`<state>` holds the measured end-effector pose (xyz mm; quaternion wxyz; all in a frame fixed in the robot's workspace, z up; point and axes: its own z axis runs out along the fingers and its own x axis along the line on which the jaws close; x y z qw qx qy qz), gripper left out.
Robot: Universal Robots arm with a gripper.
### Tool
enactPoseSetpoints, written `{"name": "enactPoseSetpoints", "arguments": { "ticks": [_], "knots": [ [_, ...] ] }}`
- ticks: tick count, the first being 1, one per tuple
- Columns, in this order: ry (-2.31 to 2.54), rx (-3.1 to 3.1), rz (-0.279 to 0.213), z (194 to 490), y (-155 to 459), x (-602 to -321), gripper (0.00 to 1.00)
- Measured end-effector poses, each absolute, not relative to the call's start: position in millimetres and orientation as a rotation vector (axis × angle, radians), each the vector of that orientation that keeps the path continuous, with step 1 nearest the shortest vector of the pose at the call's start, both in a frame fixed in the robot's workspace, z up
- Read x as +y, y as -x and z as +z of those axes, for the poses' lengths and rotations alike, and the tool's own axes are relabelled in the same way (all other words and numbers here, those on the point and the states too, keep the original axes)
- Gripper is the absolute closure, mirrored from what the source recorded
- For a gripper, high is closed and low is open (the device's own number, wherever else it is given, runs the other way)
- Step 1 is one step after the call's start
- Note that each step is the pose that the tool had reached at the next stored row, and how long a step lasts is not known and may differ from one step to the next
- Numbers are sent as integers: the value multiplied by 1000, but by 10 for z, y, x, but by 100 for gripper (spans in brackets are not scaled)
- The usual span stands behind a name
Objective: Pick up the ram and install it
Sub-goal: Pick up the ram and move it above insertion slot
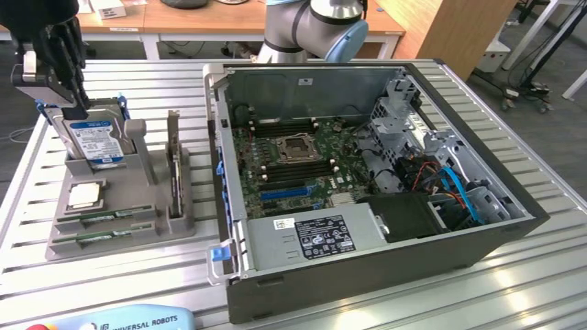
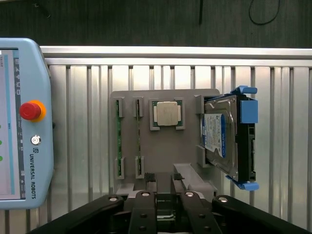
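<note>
Two ram sticks (image 1: pixel 99 217), slim and green, lie side by side in slots at the near end of a grey holder (image 1: pixel 137 227) on the exterior view's left. In the wrist view the same ram sticks (image 2: pixel 118 139) stand on edge in the holder (image 2: pixel 165 151). My gripper (image 1: pixel 62 96) hangs high over the holder's middle, between the hard drive (image 1: pixel 95 141) and the ram. Seen from the wrist, the gripper (image 2: pixel 163 184) has no ram in it.
A silver processor chip (image 2: pixel 167 114) sits in the holder between the ram and the blue-labelled drive (image 2: pixel 222 139). The open computer case (image 1: pixel 367 172) with its motherboard (image 1: pixel 293 151) lies to the exterior view's right. A teach pendant (image 2: pixel 24 122) rests on the slatted metal table (image 1: pixel 27 206).
</note>
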<state>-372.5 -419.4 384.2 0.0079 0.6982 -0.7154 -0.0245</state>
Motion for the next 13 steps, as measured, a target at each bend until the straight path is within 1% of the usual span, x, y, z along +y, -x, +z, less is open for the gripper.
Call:
{"name": "enactPoseSetpoints", "arguments": {
  "ticks": [1, 2, 3, 13],
  "knots": [
    [-2182, -2236, -77, 3842, 3725, -4194, 71],
    [-2183, -2236, -77, 3842, 3725, -4194, 71],
    [-2183, -2236, -77, 3842, 3725, -4194, 64],
    [-2183, -2237, -76, 3795, 3724, -4194, 64]
  ]
}}
